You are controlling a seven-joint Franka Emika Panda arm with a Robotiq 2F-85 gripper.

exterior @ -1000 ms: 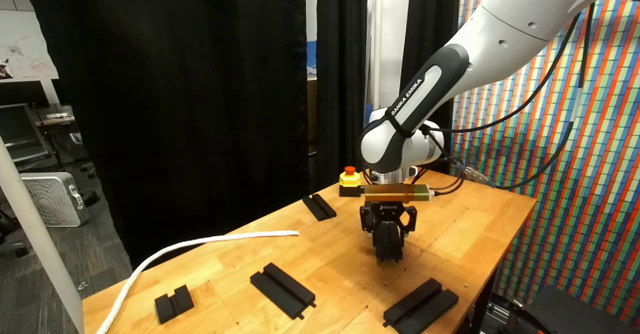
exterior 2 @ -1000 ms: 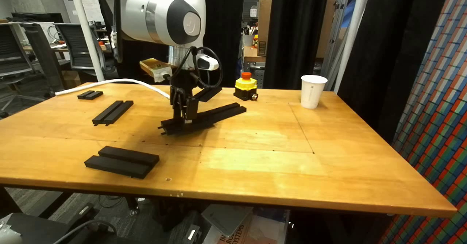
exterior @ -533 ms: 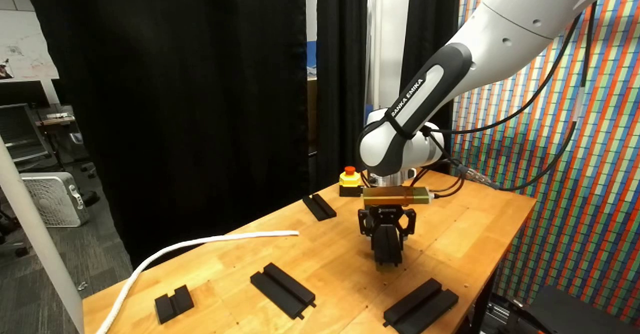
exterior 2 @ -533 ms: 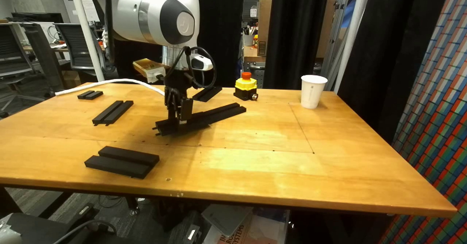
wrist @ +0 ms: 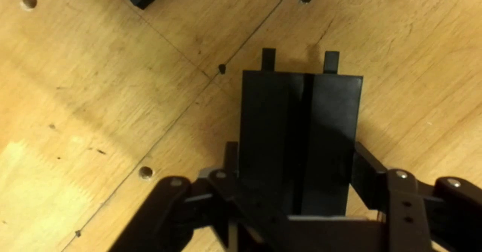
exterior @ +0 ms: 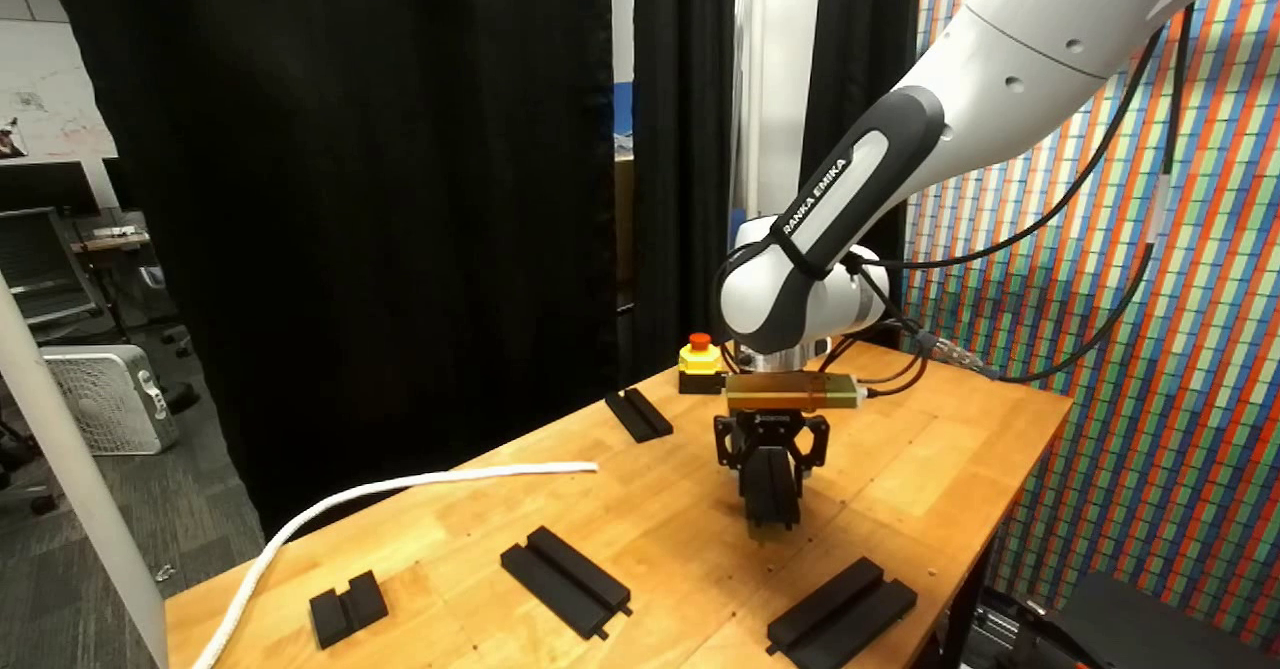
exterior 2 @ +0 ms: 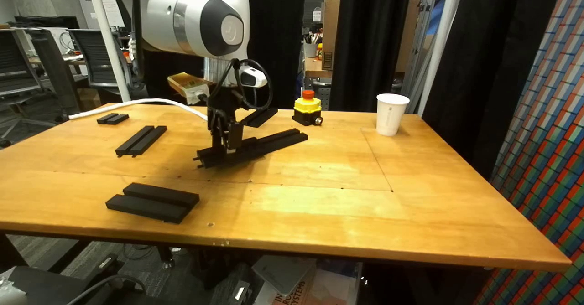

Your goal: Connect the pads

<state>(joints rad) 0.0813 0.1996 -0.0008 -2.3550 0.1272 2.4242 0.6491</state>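
My gripper [wrist: 294,165] is shut on a black pad [wrist: 333,101], its fingers [wrist: 367,165] pressed against the two long sides. Two small prongs stick out of the pad's free end. In an exterior view this held pad [exterior 2: 207,158] hangs low over the table, slightly tilted. Its far end overlaps a long black pad [exterior 2: 289,138] lying behind; whether they touch, I cannot tell. Elsewhere on the table lie a mid-length pad [exterior: 565,584], a pad [exterior: 840,614] near the edge, a short pad [exterior: 347,609] and a pad [exterior: 638,415] at the back.
A white cord [exterior: 400,484] runs along the table's rear side. Near the table's back edge stands a yellow emergency stop [exterior 2: 308,106] with a red button, and a white paper cup [exterior 2: 391,113] is at the far right in that view. The wooden table's front edge [exterior 2: 292,250] shows.
Over the last second my gripper and the held pad moved slightly away from the long pad, then shifted back a little towards it. The grip is unchanged; the other pads stayed put.
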